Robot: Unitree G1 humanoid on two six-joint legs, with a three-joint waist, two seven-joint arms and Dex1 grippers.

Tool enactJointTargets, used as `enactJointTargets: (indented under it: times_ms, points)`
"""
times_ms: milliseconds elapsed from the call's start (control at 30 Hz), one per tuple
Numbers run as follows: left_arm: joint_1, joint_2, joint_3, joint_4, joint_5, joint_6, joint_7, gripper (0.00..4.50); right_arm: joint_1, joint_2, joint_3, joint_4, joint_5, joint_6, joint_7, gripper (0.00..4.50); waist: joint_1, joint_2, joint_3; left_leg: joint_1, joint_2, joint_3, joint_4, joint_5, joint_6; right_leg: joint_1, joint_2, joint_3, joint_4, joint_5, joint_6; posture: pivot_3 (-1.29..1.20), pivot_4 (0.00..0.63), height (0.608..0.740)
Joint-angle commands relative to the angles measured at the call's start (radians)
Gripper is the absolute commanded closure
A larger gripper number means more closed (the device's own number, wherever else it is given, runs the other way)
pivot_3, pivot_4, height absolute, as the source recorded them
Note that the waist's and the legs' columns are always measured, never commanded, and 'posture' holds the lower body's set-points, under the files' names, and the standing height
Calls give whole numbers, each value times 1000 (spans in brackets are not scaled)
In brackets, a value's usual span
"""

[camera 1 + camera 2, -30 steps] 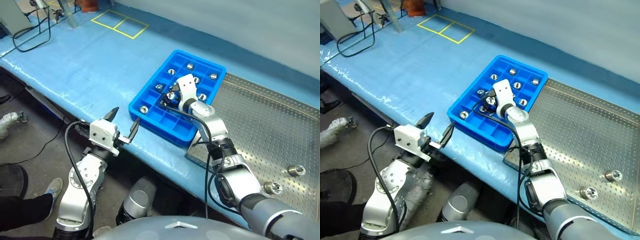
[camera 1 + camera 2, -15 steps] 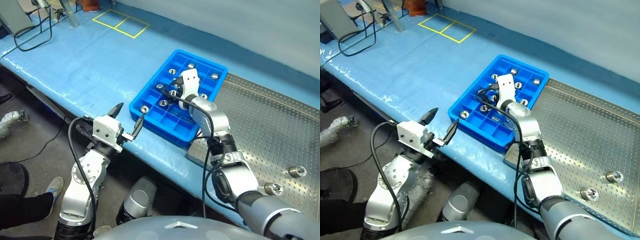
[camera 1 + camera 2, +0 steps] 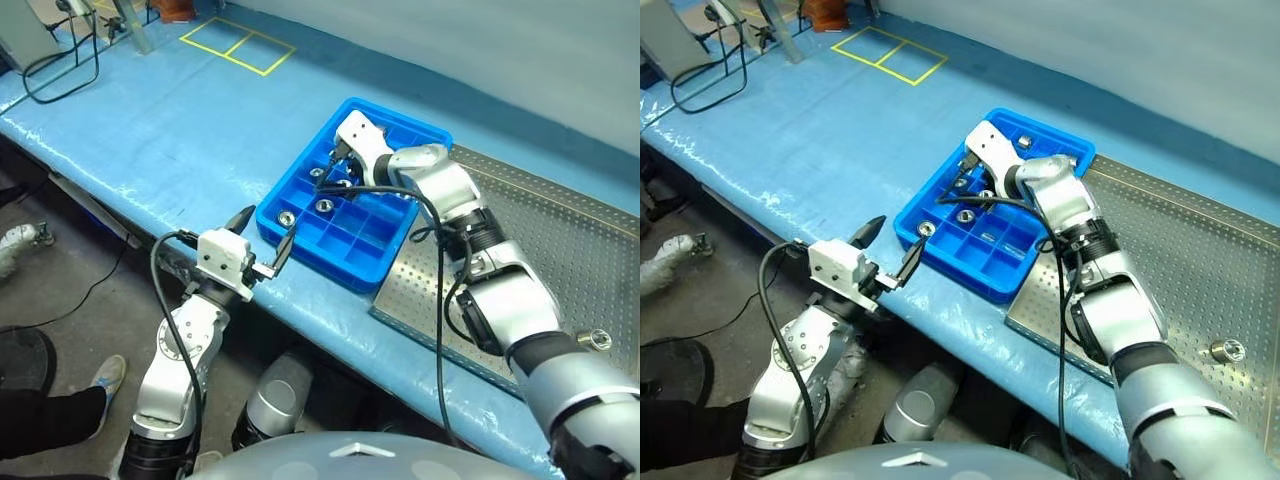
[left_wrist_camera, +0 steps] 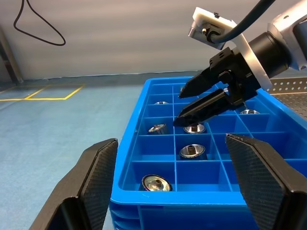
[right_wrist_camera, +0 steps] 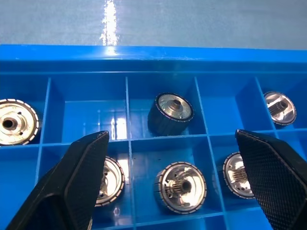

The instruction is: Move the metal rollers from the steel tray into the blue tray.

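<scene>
Metal rollers [image 5: 179,192] sit singly in compartments of the blue tray [image 3: 330,255], which lies on the blue-covered table [image 3: 180,130] against the steel tray [image 3: 560,250]. Two more rollers rest on the steel tray's perforated surface, well apart from the blue tray. The right pincer [image 4: 201,98] hangs over the blue tray with its fingers apart, holding nothing; the right wrist view looks down on six rollers. The left pincer [image 3: 262,236] is open and empty just beside the blue tray's near edge, and its wrist view shows the right pincer above a roller [image 4: 193,128].
</scene>
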Motion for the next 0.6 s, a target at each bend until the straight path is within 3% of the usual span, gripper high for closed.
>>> enactJointTargets:
  times_ms: [33,167,233,367,600]
  points:
    - [-4,-8,-5,-3,10,-41,5,578,-75,-29,46,61,-77,-136,55,25,-1,0,0,0,0,0,0,0,0,0,0,0,0,0,0,532,150,740]
    - [-7,-17,-9,6,14,-50,6,578,-134,-43,101,161,-160,-262,99,200,-6,0,0,-1,0,-1,0,0,-1,0,0,-1,-1,0,0,534,150,740]
    - [-7,-21,-9,8,16,-54,6,578,-159,-47,109,206,-186,-301,118,579,-10,0,0,-1,0,-1,0,0,-1,-1,0,-1,-1,0,0,539,150,740]
    - [2,-24,-6,13,15,-64,10,578,-193,-45,98,265,-190,-328,197,1827,-15,0,0,-2,0,-2,0,1,-2,-1,0,-2,-1,0,-1,541,150,740]
    - [6,-29,-11,17,17,-69,16,578,-231,-30,73,337,-173,-322,294,1827,-17,0,0,-2,0,-2,0,1,-2,-1,0,-2,0,1,-1,546,150,740]
